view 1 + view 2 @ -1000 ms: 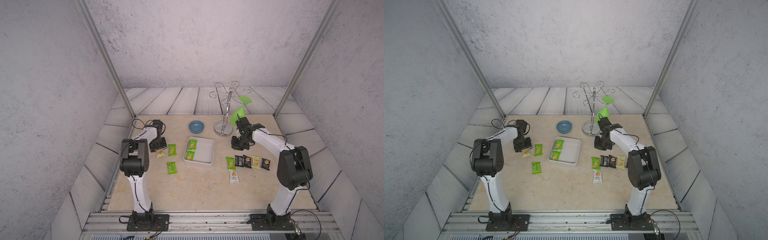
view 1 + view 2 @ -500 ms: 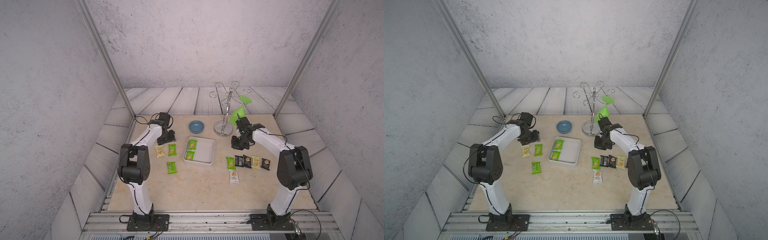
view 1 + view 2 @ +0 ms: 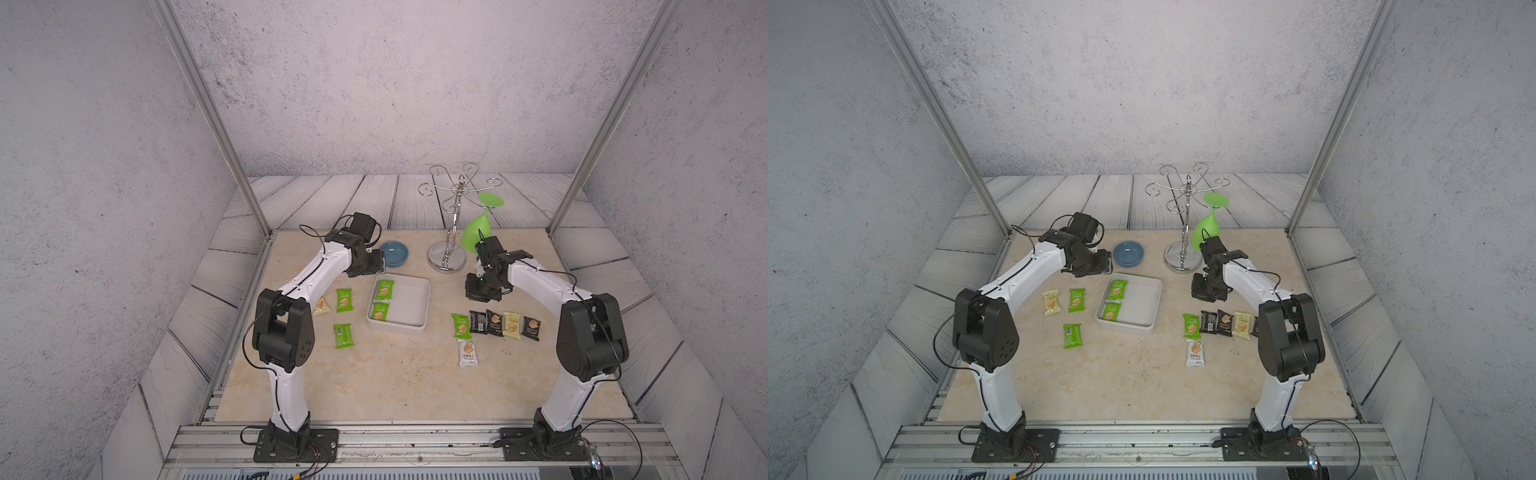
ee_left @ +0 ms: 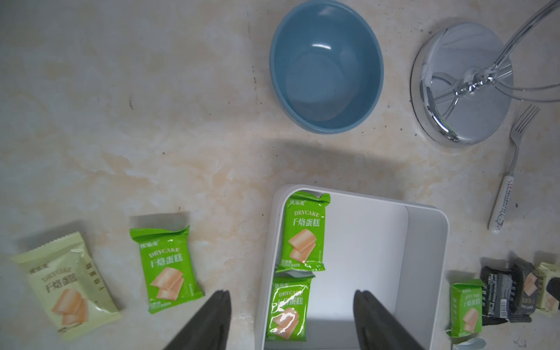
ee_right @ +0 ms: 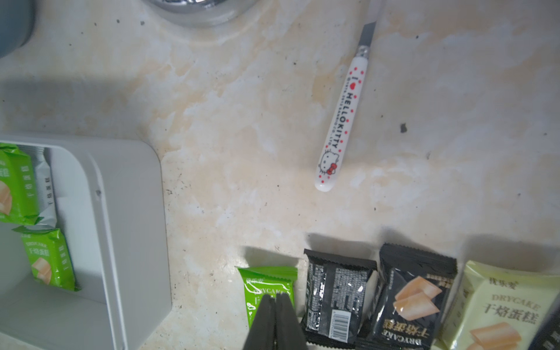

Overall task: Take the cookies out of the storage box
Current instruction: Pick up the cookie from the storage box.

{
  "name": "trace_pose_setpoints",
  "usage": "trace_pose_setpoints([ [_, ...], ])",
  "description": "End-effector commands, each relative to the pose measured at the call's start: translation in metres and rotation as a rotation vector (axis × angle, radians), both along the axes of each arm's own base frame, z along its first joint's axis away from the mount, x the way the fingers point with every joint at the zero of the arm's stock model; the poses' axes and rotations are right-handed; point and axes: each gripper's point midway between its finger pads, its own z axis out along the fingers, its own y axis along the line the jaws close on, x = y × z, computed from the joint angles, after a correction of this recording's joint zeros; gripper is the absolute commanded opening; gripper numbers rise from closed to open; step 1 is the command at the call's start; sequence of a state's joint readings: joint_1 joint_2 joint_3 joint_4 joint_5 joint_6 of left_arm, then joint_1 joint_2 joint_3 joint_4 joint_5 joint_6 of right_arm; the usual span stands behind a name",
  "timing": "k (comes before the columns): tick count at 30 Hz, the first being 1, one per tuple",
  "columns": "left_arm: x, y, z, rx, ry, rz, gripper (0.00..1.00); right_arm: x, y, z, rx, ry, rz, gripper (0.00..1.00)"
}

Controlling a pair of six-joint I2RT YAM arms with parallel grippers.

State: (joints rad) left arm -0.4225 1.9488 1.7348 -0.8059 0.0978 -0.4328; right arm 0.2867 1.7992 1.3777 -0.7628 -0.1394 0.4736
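Two green cookie packets are left in the white box (image 3: 409, 301), which sits in the middle of the bench (image 3: 395, 382). The far green packet (image 3: 384, 289) and the near green packet (image 3: 380, 311) lie end to end against the box's left wall, with their long sides running near-to-far along it. In the right wrist view a silvery packet edge (image 5: 45, 188) shows beside the far green one; I cannot tell whether it is a third cookie. The rest of the box floor is bare.

The left hand (image 4: 291, 292) hangs above the left side of the box, fingers spread wide and nothing between them. In its wrist view the fingers appear either side of the near green packet, with the gap set across the packet's short width and one finger seemingly outside the left wall. The packets lie just below this hand, so this arm is plainly the nearer. I judge it would need to shift a little right to clear the wall before dropping.

The right hand (image 5: 275, 298) is pinched shut and empty. It is raised to the right of the box, above the green end of a row of five packets (image 3: 494, 323). A sixth packet (image 3: 468, 353) lies nearer, and three more (image 3: 344, 300) lie left of the box. The blue bowl (image 4: 327, 69) beyond the box is empty.
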Motion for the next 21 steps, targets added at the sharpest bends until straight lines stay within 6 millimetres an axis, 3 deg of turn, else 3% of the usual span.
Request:
trace_pose_setpoints([
  [1,-0.017,-0.013,-0.019,0.05,0.061,-0.008,0.7,-0.001,-0.003,0.012,0.013,-0.033,-0.004,0.09],
  [10,-0.05,-0.023,-0.048,0.218,0.094,-0.001,0.72,-0.004,-0.006,0.011,0.02,-0.034,-0.001,0.09],
  [21,-0.069,-0.017,-0.083,0.266,0.166,0.025,0.72,-0.015,-0.011,0.003,0.027,-0.021,-0.008,0.09],
])
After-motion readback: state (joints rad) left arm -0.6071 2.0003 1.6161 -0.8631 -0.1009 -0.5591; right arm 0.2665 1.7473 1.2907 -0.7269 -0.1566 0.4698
